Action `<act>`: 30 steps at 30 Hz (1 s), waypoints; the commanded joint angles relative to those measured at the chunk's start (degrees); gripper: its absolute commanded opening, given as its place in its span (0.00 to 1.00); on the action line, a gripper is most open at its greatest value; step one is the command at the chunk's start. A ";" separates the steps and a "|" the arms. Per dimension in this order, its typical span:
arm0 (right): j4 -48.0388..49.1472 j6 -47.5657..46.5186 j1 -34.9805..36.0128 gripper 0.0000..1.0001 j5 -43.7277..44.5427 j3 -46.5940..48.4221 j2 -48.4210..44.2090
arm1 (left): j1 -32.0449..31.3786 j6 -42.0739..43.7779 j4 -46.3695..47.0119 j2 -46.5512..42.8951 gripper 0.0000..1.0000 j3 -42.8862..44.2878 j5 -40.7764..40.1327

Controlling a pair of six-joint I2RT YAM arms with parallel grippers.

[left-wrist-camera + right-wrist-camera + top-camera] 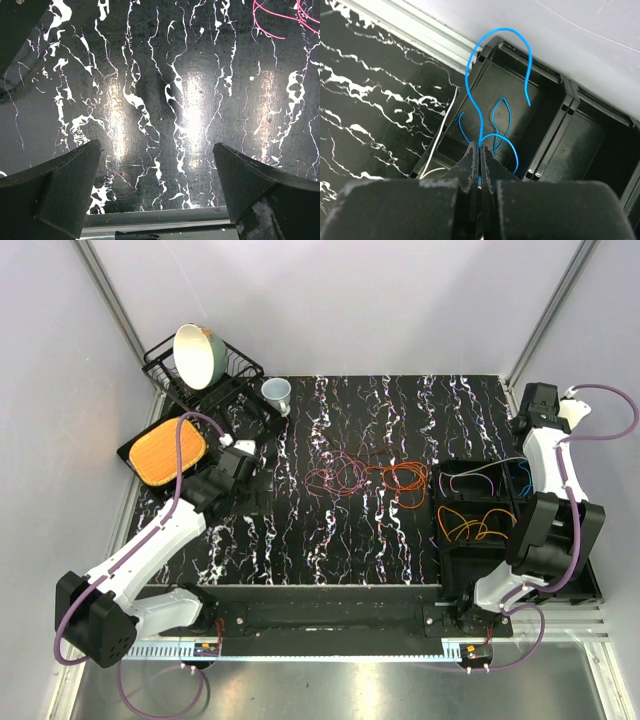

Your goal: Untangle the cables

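Cable sorting, judged about midway.
Items: blue cable (475, 75) pinched in the clenched right gripper (480, 150) just above the sorting bin (565, 95); orange cables (475, 525) lying inside the bin; red-and-orange tangle (360, 478) left of the bin, unsorted; left gripper (157, 162) spread wide, empty, farther left.

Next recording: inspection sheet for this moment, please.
Surface: black white-veined tabletop, glare patches.
Job's things: tangled thin pink-red and orange cables at centre; more orange cables in black compartment tray.
Clutter: pale green bowl in black wire rack; white cup; orange pad.
Grippers: left gripper open, empty; right gripper shut on thin blue cable over the tray.
Cables: purple arm hoses, no snag seen.
Surroundings: pale walls.
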 commanded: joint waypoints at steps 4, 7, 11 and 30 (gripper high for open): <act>0.32 4.70 -1.32 0.00 0.78 0.66 -0.66 | -0.56 -0.51 1.31 -0.37 0.99 0.05 -1.99; -0.64 6.37 -2.03 0.00 0.87 0.93 -0.75 | -0.65 -0.51 1.23 -0.11 0.99 0.05 -1.99; -2.14 9.70 -2.82 0.27 0.52 0.32 -1.28 | -0.65 -0.51 1.31 -0.20 0.99 -0.04 -1.99; 1.90 9.18 -1.33 0.94 -19.60 2.15 -7.70 | -4.07 -2.27 5.88 9.70 0.98 7.50 -0.59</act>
